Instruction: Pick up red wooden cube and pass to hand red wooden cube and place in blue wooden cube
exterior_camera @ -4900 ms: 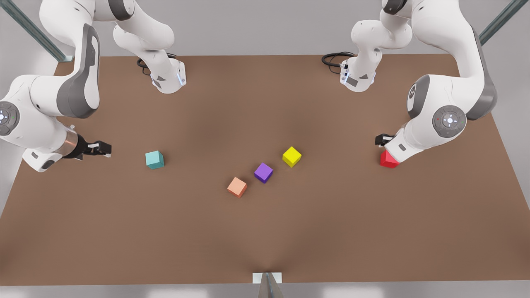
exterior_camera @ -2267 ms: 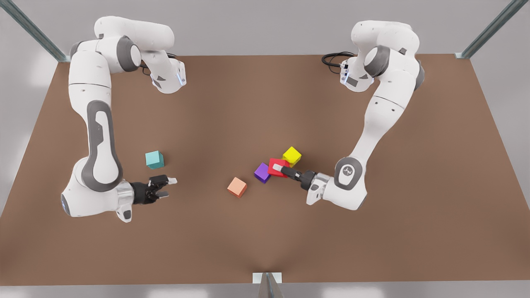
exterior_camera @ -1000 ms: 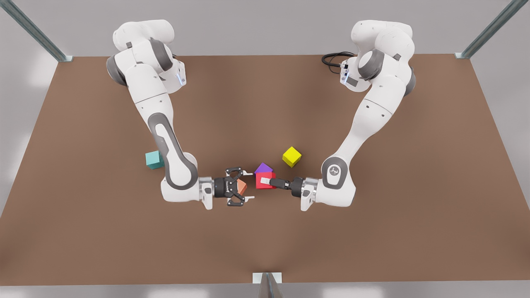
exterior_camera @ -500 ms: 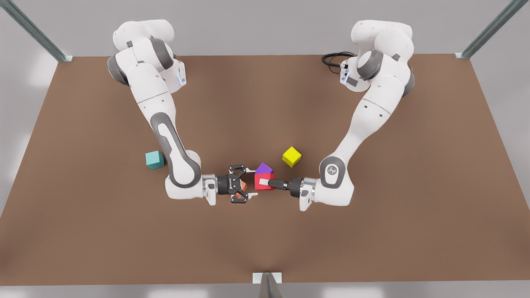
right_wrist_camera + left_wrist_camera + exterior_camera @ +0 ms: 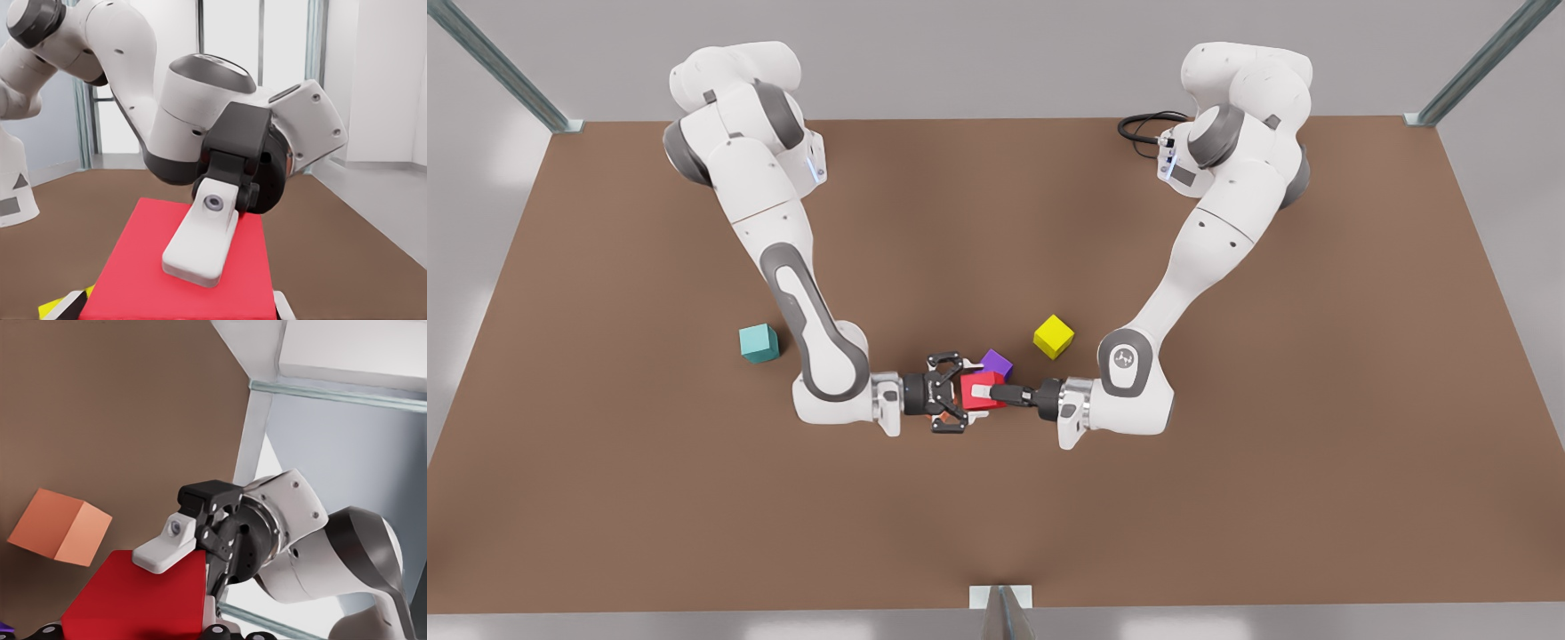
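Red wooden cube [image 5: 976,397] at mid-frame of front view, pinched by left gripper [image 5: 996,391] reaching in from frame right. Right gripper [image 5: 959,394] opposite, from frame left, fingers spread either side of cube, not clamped. Blue wooden cube [image 5: 759,343] well apart, toward frame left.

Risks: drop onto purple cube [image 5: 997,363] or salmon cube [image 5: 60,527] if released before right clamp. Finger clash likely, both grippers crowding one small cube. Such a clash could twist it loose.
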Action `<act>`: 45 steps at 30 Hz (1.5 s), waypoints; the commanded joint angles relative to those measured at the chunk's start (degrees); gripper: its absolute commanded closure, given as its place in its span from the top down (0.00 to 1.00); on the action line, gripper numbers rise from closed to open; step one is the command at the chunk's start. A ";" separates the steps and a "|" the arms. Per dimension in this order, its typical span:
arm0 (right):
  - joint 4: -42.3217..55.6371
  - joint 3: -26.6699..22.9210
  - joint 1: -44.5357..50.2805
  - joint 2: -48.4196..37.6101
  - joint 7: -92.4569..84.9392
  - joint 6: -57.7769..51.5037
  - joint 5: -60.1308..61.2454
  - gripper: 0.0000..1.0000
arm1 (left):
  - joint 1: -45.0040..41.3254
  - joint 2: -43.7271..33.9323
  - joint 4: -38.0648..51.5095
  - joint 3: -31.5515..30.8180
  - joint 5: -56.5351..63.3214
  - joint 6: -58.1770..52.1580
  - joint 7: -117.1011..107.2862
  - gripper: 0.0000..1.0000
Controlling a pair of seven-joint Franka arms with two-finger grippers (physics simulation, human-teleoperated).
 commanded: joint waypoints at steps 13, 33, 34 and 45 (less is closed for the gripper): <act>0.11 0.46 0.28 0.76 -2.57 0.40 1.76 0.64 | 0.00 -0.18 0.02 -0.04 -0.32 0.55 0.23 0.69; 0.29 0.37 -1.22 1.03 -2.66 -0.92 0.44 0.55 | 3.42 -0.79 -0.07 -0.04 1.44 -3.13 0.41 1.00; 0.29 0.37 -1.30 1.03 -2.75 -0.92 0.18 0.55 | 5.36 -0.88 -0.07 -0.04 2.23 -6.47 0.32 1.00; 0.82 -13.52 -9.57 -13.65 5.78 -5.84 -75.49 0.55 | 26.19 -24.26 1.69 -1.26 69.29 -51.21 -23.14 1.00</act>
